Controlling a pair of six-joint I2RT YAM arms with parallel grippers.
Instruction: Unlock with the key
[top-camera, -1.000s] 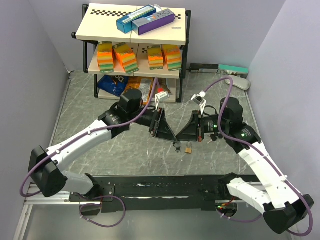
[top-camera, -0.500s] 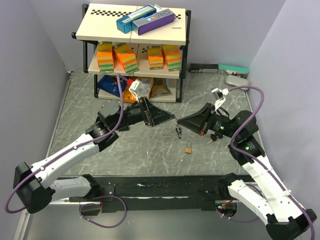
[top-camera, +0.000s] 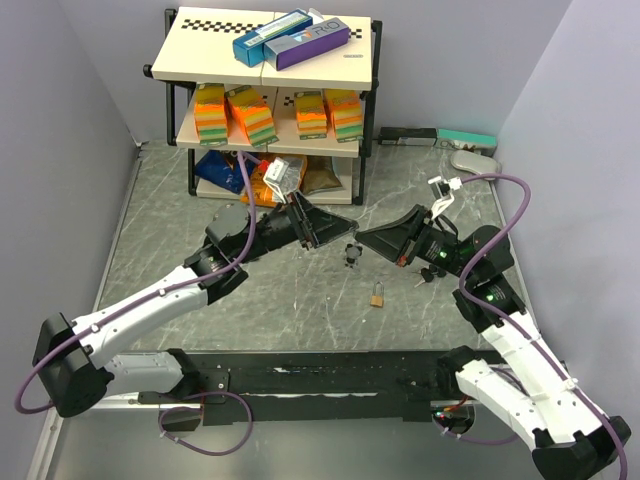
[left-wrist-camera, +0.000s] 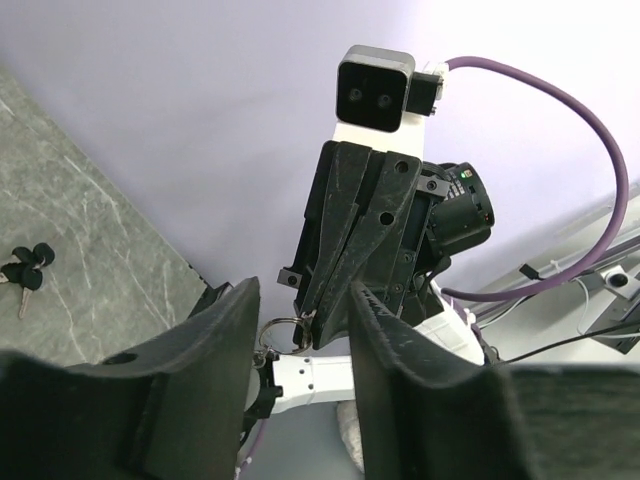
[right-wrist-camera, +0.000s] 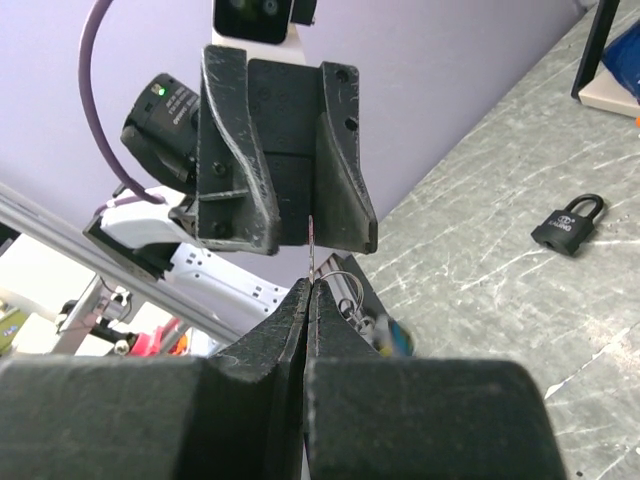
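Note:
A small brass padlock (top-camera: 377, 296) lies on the grey marble table, and the right wrist view shows another, black padlock (right-wrist-camera: 568, 225). My right gripper (top-camera: 362, 241) is shut on the thin blade of a key (right-wrist-camera: 312, 245), whose ring (right-wrist-camera: 345, 290) and other keys dangle below the gripper (right-wrist-camera: 312, 285). My left gripper (top-camera: 345, 231) meets it tip to tip above the table. The left gripper (left-wrist-camera: 303, 300) is open, its fingers (left-wrist-camera: 215, 370) standing on either side of the right gripper's tip and the key ring (left-wrist-camera: 275, 335).
A spare bunch of black-headed keys (top-camera: 425, 275) lies on the table under the right arm. A shelf rack (top-camera: 268, 90) with boxes and sponges stands at the back. A power strip (top-camera: 436, 137) lies at the back right.
Both grippers rose a little, still close together above the table. The left gripper moved toward the back of the table and its jaws narrowed. The padlock stayed put.

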